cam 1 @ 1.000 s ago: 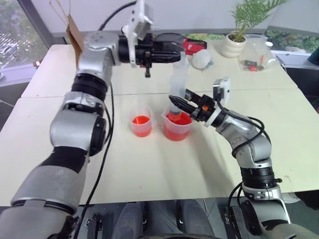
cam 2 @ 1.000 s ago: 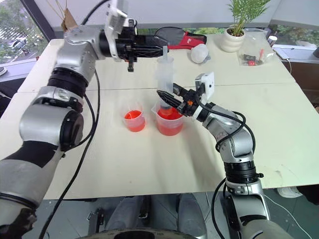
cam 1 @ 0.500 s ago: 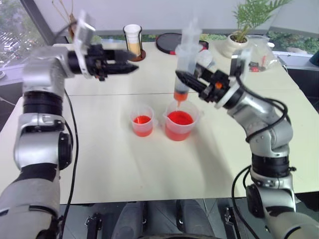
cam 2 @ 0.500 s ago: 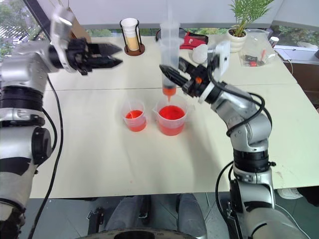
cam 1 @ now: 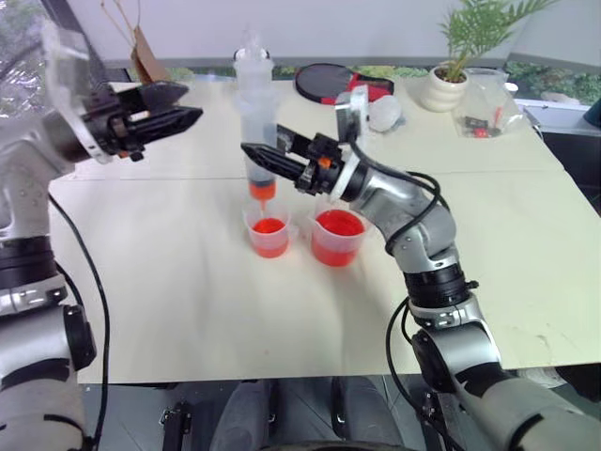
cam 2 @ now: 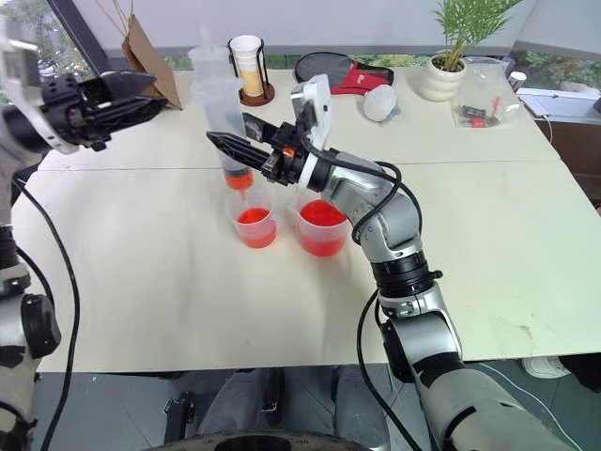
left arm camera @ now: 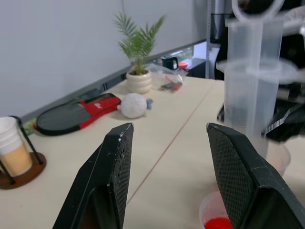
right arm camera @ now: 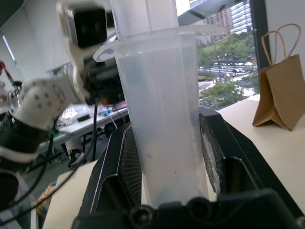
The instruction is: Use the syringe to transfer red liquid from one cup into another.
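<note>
My right gripper [cam 1: 256, 156] is shut on the syringe [cam 1: 255, 113] and holds it upright. The syringe's orange-red tip [cam 1: 261, 191] hangs just above the smaller cup [cam 1: 269, 235], which holds a little red liquid [cam 1: 269, 226]. Beside that cup stands the larger spouted beaker [cam 1: 336, 238], about half full of red liquid. In the right wrist view the syringe barrel [right arm camera: 162, 124] is clamped between the fingers. My left gripper [cam 1: 188, 101] is open and empty, raised well off to the left of the syringe. Its fingers [left arm camera: 112, 181] frame only the table and the things at the back.
Along the back of the table are a stack of paper cups in a holder [cam 2: 248, 61], a brown paper bag [cam 2: 150, 61], a red-and-black paddle [cam 1: 324, 80], a white ball [cam 1: 385, 113], a potted plant [cam 1: 446, 80] and a clear bag [cam 1: 484, 113].
My right gripper lifted the syringe out of the beaker and carried it left to above the smaller cup. My left gripper let go of the plunger top and swung away to the left, open.
</note>
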You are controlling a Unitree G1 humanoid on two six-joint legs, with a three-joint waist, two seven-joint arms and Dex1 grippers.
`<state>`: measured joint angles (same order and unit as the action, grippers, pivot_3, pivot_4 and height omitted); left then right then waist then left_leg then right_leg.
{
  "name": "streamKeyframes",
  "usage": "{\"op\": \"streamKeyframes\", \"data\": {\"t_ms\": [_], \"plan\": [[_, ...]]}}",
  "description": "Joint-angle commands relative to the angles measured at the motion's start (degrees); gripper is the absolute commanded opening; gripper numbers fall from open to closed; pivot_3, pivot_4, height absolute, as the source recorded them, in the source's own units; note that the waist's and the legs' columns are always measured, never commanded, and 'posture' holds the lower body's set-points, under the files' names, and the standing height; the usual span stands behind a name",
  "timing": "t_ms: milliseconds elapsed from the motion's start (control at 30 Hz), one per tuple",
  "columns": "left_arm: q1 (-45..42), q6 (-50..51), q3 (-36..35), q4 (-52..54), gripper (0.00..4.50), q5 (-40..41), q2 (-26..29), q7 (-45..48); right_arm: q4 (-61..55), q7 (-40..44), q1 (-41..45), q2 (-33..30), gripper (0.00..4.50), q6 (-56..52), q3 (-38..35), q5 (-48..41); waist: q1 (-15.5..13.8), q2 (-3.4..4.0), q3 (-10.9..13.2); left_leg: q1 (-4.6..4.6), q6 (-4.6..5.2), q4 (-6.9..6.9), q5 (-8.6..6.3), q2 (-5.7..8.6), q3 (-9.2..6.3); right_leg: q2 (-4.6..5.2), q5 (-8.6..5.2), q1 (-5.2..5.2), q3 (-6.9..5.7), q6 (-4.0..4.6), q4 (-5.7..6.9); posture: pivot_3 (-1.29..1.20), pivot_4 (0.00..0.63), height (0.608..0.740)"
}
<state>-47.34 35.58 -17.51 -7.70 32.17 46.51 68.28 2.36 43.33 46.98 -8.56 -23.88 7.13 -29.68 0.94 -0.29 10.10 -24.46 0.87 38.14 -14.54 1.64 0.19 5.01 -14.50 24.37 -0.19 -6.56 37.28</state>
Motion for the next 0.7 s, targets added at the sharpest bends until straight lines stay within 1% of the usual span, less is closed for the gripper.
{"op": "streamKeyframes", "data": {"t_ms": [33,100,200,400,500,700], "plan": [[-1.15,1.59,-2.63,2.98,2.49,3.92,2.42,-0.14,1.25,1.92,0.31,0.76,1.41,3.10,0.04,1.15,0.06,0.00,0.00,0.00,-0.01,0.00,0.01,-0.01,-0.01,-0.02,0.00,0.01,0.00,0.00,0.00,0.00,0.150,0.740],[-3.34,1.43,-1.90,2.69,2.49,4.93,1.62,-0.71,2.27,2.49,0.27,0.89,1.41,3.68,0.03,1.71,-0.02,0.00,0.00,0.00,-0.02,0.00,0.01,-0.02,-0.01,-0.01,0.00,0.01,0.00,0.00,0.00,0.00,0.150,0.740],[-7.04,-0.38,0.70,0.60,2.49,4.38,-0.49,-1.02,3.30,3.11,0.29,1.14,1.41,4.23,0.01,2.38,-0.28,-0.01,0.00,0.00,-0.02,0.00,0.01,-0.01,-0.01,-0.01,0.00,-0.01,-0.01,0.00,-0.01,0.00,0.150,0.740],[-13.57,-6.00,6.18,-7.22,2.49,1.11,-4.15,1.77,3.26,3.49,-0.13,1.49,1.41,4.35,0.23,3.04,0.03,-0.01,-0.01,0.01,-0.04,0.00,0.03,0.01,0.01,-0.02,0.00,0.00,-0.01,0.00,0.01,0.00,0.150,0.740],[-15.52,-9.73,9.22,-11.24,2.49,-1.40,-5.86,3.57,3.07,3.41,-0.32,1.82,1.41,4.34,0.24,3.42,0.10,-0.01,0.00,0.00,-0.04,-0.01,0.03,0.01,0.01,-0.04,0.00,0.00,-0.01,0.00,0.01,0.00,0.150,0.740],[-18.86,-13.24,11.13,-16.85,2.49,-2.78,-9.40,6.41,1.95,3.01,-1.21,2.56,1.41,4.09,0.67,4.04,0.08,-0.01,0.00,0.00,-0.04,-0.01,0.02,-0.01,0.02,-0.05,0.00,0.00,-0.01,0.00,0.00,0.00,0.150,0.740]]}}
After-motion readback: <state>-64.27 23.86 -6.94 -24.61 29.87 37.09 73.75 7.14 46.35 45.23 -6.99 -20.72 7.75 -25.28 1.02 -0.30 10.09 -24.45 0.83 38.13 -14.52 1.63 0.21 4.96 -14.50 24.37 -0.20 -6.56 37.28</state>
